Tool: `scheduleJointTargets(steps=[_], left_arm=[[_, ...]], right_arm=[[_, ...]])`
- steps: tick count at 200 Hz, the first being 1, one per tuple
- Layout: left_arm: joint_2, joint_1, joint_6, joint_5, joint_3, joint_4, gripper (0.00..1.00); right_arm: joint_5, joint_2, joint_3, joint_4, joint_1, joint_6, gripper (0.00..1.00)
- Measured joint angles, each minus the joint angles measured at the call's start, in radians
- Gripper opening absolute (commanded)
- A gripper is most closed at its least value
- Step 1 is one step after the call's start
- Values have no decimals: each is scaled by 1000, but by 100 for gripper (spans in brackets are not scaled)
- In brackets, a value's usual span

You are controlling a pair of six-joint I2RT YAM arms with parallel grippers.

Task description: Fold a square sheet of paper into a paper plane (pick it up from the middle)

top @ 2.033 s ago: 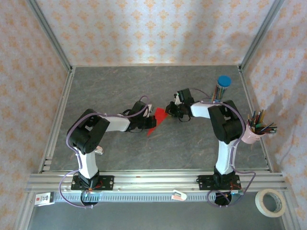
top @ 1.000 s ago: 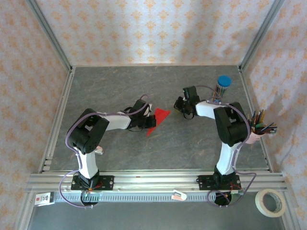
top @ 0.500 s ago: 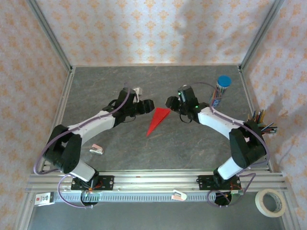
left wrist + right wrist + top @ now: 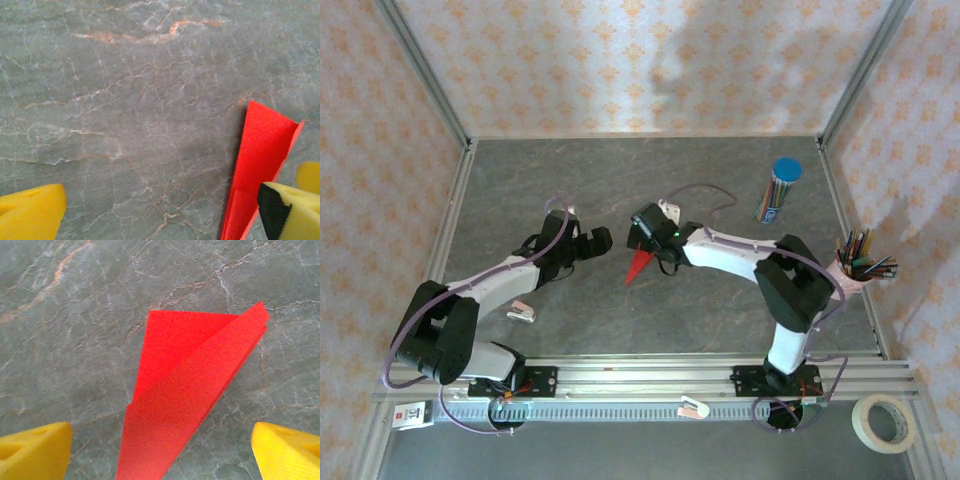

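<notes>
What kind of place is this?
Probably a robot test booth, not a bedroom: the left arm and right arm are bolted to a metal rail, patterned panels box in the table, and a red paper plane lies there.

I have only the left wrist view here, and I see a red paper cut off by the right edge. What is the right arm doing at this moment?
Observer: In the right wrist view its jaws stand wide open on either side of the paper plane and do not touch it.
Operator: Which way does the tip point?
Observer: From above, the tip points toward the near edge of the table, and the right arm hides the wide end.
Operator: Is anything else close to it?
Observer: Yes, the open left gripper. A blue-capped tube of pencils lies at the far right, well apart from the plane.
</notes>
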Motion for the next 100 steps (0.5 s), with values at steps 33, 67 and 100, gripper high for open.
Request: scheduleJointTargets(steps=[33,67,100], left_arm=[[0,0,0,0,-27,22,99],[0,2,0,-1,-27,43,99],[1,5,0,-11,-27,44,99]], right_arm=[[61,72,66,-62,2,15,91],[105,98,84,-121,3,34,83],[122,84,79,-149,6,60,78]])
